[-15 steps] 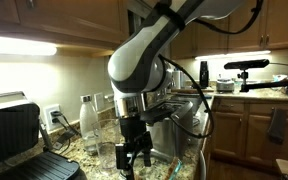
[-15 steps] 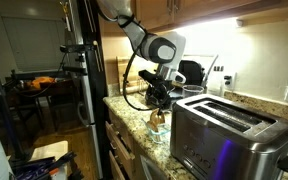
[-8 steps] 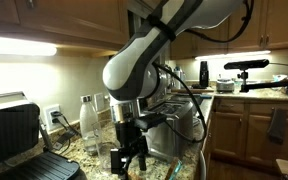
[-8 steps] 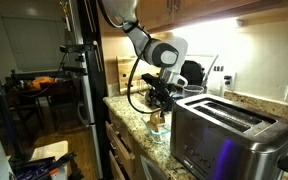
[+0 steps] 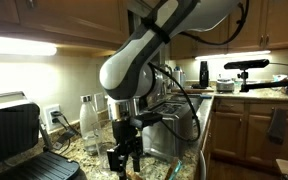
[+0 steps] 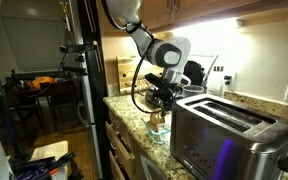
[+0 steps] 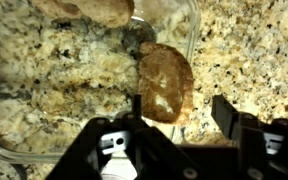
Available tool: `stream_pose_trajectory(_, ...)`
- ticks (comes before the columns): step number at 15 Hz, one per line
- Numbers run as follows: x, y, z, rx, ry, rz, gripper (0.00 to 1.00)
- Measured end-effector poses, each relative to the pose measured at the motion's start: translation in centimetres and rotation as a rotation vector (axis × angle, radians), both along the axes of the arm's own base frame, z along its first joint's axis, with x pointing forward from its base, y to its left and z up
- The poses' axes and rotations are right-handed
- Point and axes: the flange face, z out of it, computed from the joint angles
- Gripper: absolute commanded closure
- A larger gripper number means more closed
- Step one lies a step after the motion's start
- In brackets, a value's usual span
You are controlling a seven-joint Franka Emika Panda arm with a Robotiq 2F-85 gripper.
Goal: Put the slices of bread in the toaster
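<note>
While hand (image 7: 179, 115) hangs spread, two bread slices (image 7: 166, 80) lie in one clear container (image 7: 193, 35).

The gripper (image 5: 122, 162) has edged sideways and a little lower.

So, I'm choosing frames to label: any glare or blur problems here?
Wrist view: the bread slice is soft but readable, the tool close and blurred. In both exterior views the under-cabinet light blows out to white; in an exterior view the toaster looks sharp.
</note>
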Motion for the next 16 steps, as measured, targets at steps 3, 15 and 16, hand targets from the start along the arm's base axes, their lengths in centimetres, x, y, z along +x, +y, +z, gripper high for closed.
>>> stream_pose_trajectory(3,0.4,-0.2,0.4,0.000,-0.010,-0.006,0.36)
stream_pose_trajectory(15,0.8,-1.6,0.6,-0.002,-0.016,-0.031,0.91)
stream_pose_trajectory(16,0.8,-1.7,0.6,-0.002,-0.016,-0.032,0.93)
